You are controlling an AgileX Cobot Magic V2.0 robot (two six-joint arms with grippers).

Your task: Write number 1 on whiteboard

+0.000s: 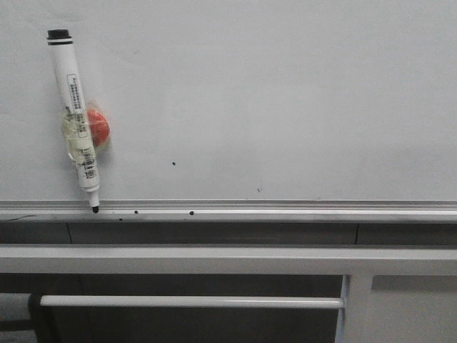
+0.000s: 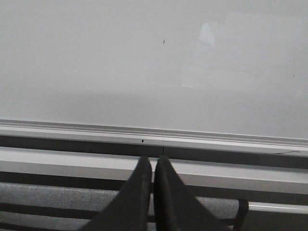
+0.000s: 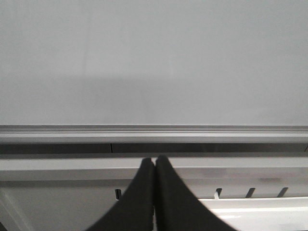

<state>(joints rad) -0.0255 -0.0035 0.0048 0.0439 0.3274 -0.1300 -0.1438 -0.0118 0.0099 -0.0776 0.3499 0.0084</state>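
Both hands, left and right, are closed and empty; one should open squarely around the marker hanging near the whiteboard's lower left corner.

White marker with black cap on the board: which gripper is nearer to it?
Probably left. The left gripper points below a tiny black speck well to the left of the white marker; the right gripper faces unmarked pale whiteboard.

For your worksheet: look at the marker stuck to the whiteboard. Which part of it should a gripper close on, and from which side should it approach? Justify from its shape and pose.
Grip the marker on its bare upper barrel, above the red magnet taped at mid-length. Come straight at the whiteboard from the front, fingers on either side of the barrel. It hangs nearly upright, tip down at the rail.
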